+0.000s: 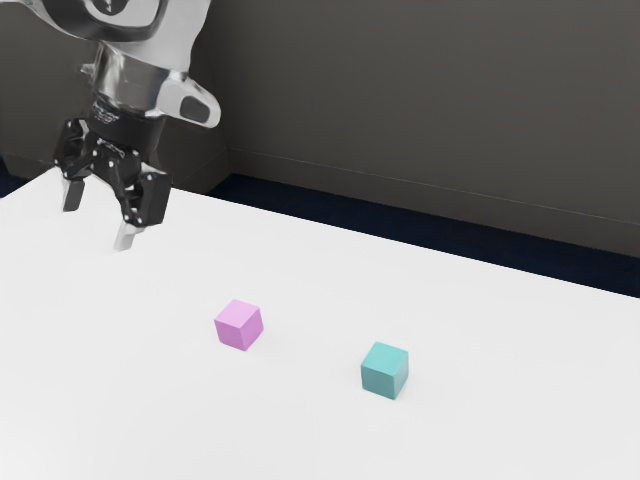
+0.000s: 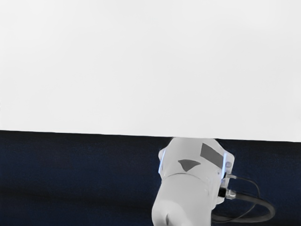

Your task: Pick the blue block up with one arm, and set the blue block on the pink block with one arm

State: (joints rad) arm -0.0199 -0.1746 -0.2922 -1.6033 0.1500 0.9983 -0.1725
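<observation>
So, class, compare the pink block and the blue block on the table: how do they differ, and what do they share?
Colour: the pink block is pale pink, the blue block teal-blue. Place: the pink block lies toward the exterior view's left, nearer the open gripper; the blue block lies further toward its right. Both are similar-sized cubes resting flat on the white table, untouched.

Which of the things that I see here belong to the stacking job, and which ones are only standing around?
For the job: blue block; pink block; gripper, open and empty, above the table.

Only around: white table; dark wall; dark blue floor.
</observation>
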